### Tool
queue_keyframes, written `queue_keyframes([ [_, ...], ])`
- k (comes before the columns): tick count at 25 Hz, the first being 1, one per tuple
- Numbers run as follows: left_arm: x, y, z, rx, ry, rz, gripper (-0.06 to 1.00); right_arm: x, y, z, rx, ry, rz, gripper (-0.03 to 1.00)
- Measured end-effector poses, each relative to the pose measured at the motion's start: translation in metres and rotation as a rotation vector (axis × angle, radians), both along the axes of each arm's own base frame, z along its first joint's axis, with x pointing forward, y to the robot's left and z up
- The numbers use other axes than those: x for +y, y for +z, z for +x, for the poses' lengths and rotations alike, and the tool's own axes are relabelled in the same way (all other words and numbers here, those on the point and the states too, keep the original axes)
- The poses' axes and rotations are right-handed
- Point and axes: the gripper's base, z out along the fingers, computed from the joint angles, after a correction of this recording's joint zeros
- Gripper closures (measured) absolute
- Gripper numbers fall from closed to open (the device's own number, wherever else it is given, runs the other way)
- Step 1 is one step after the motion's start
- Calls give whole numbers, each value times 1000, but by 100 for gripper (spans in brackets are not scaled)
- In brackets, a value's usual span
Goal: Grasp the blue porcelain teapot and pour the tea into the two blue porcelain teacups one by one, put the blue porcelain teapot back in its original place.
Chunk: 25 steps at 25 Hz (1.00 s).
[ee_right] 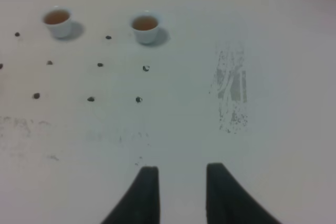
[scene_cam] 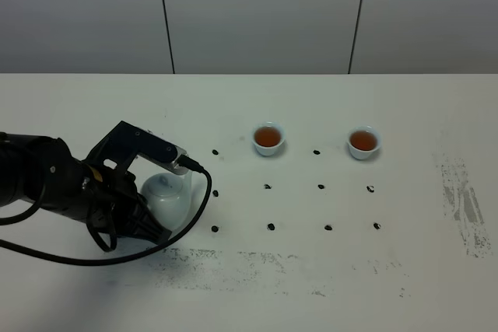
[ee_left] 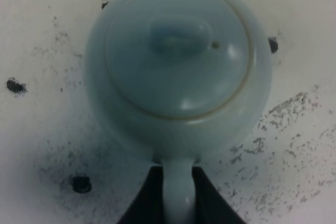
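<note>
The blue porcelain teapot [scene_cam: 166, 194] is held just above the table at the left, lid on. In the left wrist view the blue porcelain teapot [ee_left: 178, 61] fills the picture, and its loop handle [ee_left: 178, 190] lies between my dark fingers. My left gripper [scene_cam: 152, 225] [ee_left: 178, 203] is shut on that handle. The two blue porcelain teacups [scene_cam: 268, 138] [scene_cam: 363, 143] stand apart further back, both holding brown tea. They also show in the right wrist view [ee_right: 58, 20] [ee_right: 145, 26]. My right gripper [ee_right: 178, 195] is open and empty above the table, well short of the cups.
Black dot marks [scene_cam: 271, 226] form a grid on the white table. Grey scuffed patches lie at the right [scene_cam: 465, 200] and along the front [scene_cam: 257, 262]. A black cable [scene_cam: 204, 200] loops from the left arm past the teapot.
</note>
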Motion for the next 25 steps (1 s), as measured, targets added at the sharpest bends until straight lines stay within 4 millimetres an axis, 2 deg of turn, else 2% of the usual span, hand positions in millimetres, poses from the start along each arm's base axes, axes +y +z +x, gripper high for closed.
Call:
queue_keyframes([
  [5, 0, -10, 2, 23, -2, 13, 87, 0, 0, 0, 0, 0, 0, 76],
  [25, 3, -17, 0, -44, -35, 37, 87, 0, 0, 0, 0, 0, -1, 76],
])
